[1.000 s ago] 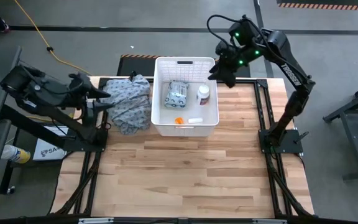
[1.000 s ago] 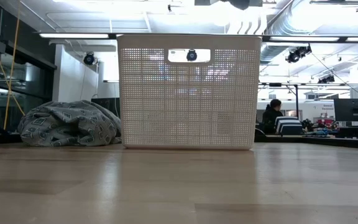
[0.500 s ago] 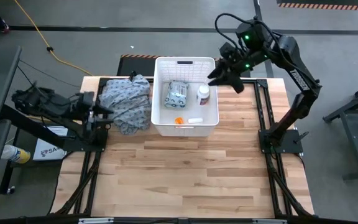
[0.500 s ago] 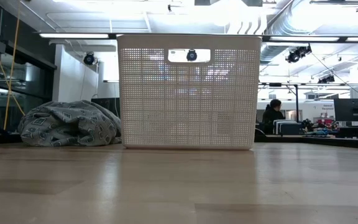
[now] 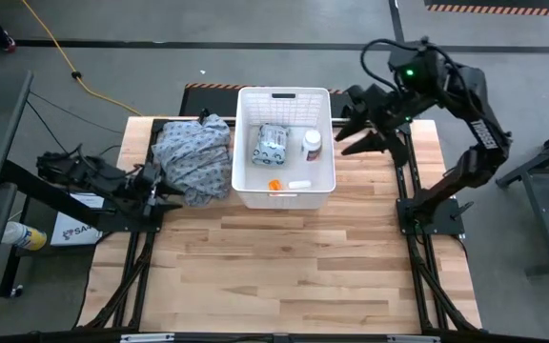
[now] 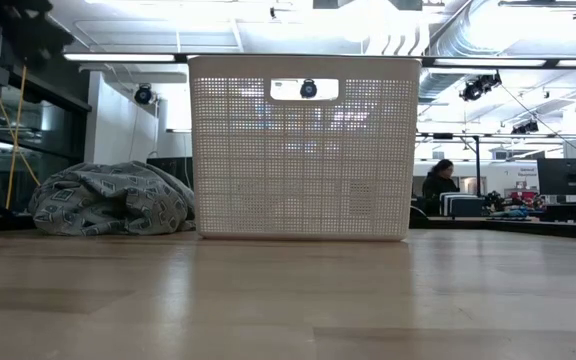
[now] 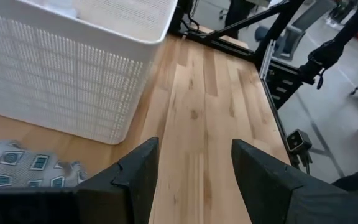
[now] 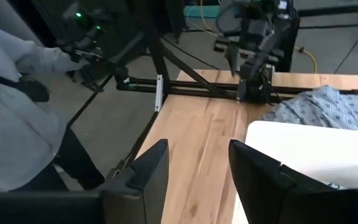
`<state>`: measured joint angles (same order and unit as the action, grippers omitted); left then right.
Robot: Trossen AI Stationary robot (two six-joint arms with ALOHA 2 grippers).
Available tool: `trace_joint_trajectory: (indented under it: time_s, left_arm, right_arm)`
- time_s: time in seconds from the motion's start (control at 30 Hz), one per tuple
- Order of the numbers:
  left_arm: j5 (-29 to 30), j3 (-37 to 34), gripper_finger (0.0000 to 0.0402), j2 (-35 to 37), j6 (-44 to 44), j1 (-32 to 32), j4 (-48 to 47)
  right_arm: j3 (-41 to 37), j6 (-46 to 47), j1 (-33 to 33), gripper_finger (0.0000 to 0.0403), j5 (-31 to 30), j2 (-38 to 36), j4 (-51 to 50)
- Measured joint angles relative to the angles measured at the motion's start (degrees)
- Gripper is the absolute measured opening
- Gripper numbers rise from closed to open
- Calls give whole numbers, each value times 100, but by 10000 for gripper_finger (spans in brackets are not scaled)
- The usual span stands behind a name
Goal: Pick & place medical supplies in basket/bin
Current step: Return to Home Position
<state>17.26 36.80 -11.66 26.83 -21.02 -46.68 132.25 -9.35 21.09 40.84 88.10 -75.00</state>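
The white perforated bin (image 5: 285, 99) stands at the table's far middle, also seen in the low view (image 6: 303, 150). Inside it lie a pale green-white soft packet (image 5: 273, 143), a white pill bottle (image 5: 313, 145), a tiny orange piece (image 5: 274, 185) and a white tube (image 5: 299, 184). No green stick-shaped box shows. My left gripper (image 5: 157, 186) is open at the table's left edge, beside the cloth; its wrist view (image 7: 194, 168) shows empty fingers. My right gripper (image 5: 358, 127) is open and empty, right of the bin (image 8: 197, 168).
A grey-blue patterned cloth (image 5: 193, 157) lies bunched against the bin's left wall (image 6: 113, 200). Bare wood fills the table's near half (image 5: 284, 267). A person in a grey sleeve (image 8: 17, 81) stands beyond the table's edge in the right wrist view.
My left gripper has sunk lower beside the cloth. My right gripper has moved toward the table's right, away from the bin's far right corner. The bin and its contents have stayed where they were.
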Motion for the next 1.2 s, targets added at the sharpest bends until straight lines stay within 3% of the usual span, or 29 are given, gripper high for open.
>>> trace_joint_trajectory:
  time_s: [0.33,1.2]
  left_arm:
    - [-37,-1042,232,530,-103,0,873]
    - [-48,-2571,232,555,-306,0,3031]
  right_arm:
    - [0,27,-458,159,-26,-473,-235]
    - [0,-10,-1615,154,-589,-829,-457]
